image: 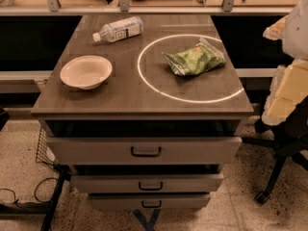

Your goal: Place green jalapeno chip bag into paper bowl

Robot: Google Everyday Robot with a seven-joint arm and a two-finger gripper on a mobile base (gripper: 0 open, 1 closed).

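Observation:
The green jalapeno chip bag (194,58) lies crinkled and puffy on the right half of the wooden cabinet top (130,97), inside a bright white ring of light (144,76). The paper bowl (86,71), off-white and empty, stands upright on the left half, about a bowl's width from the bag. My gripper (283,32) is at the right edge of the view, off the side of the cabinet top and to the right of the bag, touching nothing. The arm's white parts (288,90) rise above it.
A clear plastic bottle with a white label (119,30) lies on its side at the back left. The cabinet has three drawers (144,150) slightly open below. An office chair base (274,172) stands right. Cables (29,196) lie on the floor at left.

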